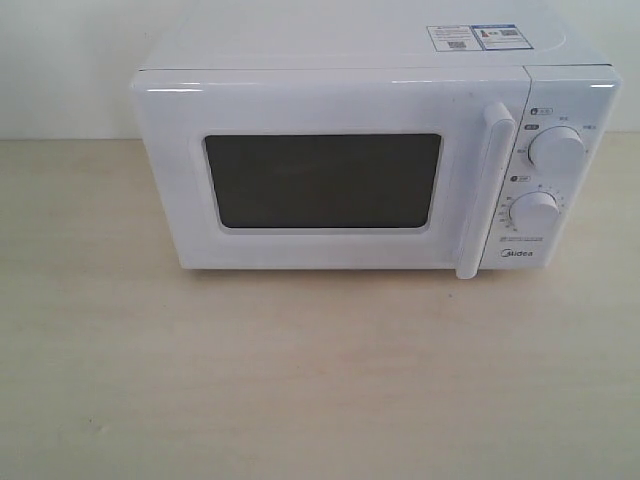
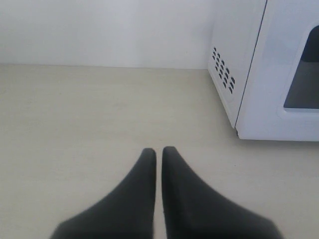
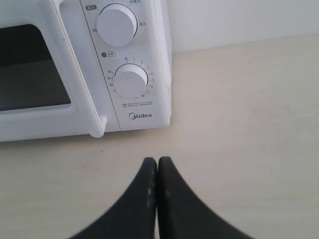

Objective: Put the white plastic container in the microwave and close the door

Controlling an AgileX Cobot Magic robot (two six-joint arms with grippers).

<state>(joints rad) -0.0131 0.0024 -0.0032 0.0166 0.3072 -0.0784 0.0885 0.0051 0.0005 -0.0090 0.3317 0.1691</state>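
Note:
The white Midea microwave (image 1: 350, 150) stands at the back of the light wooden table. Its door (image 1: 320, 180), with a dark window and a vertical bar handle (image 1: 484, 190), is closed. The white plastic container is not in view in any frame. My left gripper (image 2: 159, 150) is shut with nothing in it, hovering over bare table off the microwave's vented side (image 2: 224, 74). My right gripper (image 3: 157, 160) is shut and empty, in front of the two dials (image 3: 130, 80) and the Midea logo. Neither gripper appears in the exterior view.
A pale wall rises behind the table. Label stickers (image 1: 478, 37) lie on the microwave's top. Bare tabletop (image 1: 300, 380) spreads in front of the microwave and on both sides of it.

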